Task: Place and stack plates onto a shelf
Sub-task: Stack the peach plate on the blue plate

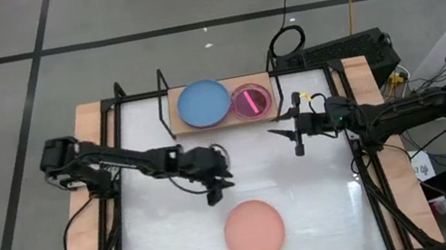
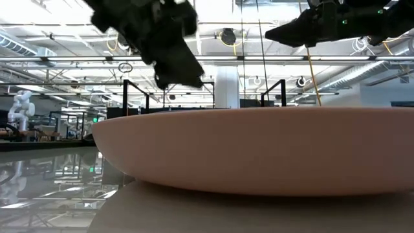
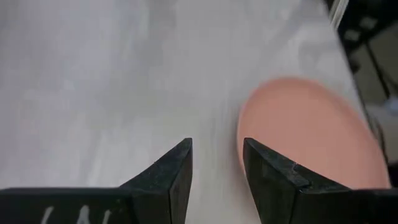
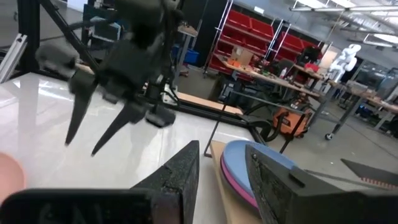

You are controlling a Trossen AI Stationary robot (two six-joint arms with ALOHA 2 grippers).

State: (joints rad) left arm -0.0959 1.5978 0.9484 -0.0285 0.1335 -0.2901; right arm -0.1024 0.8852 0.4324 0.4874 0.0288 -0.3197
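A salmon plate [image 1: 254,230] lies flat on the white table near its front edge; it fills the low view [image 2: 259,149]. On the shelf [image 1: 234,84] at the far middle rest a blue plate [image 1: 203,103] and, to its right, a magenta plate [image 1: 251,101]. My left gripper [image 1: 214,191] hangs open just beyond the salmon plate's far left rim [image 3: 305,130], slanting down, with nothing between its fingers [image 3: 216,158]. My right gripper [image 1: 291,136] stands open and level in front of the shelf's right end, above the table, also with nothing in it [image 4: 222,165].
Black rod uprights [image 1: 163,89] stand at the shelf's ends and black frames [image 1: 113,153] run along both table sides. Bare white tabletop [image 1: 170,244] lies left of the salmon plate. The right wrist view shows the left arm's gripper [image 4: 93,124] ahead.
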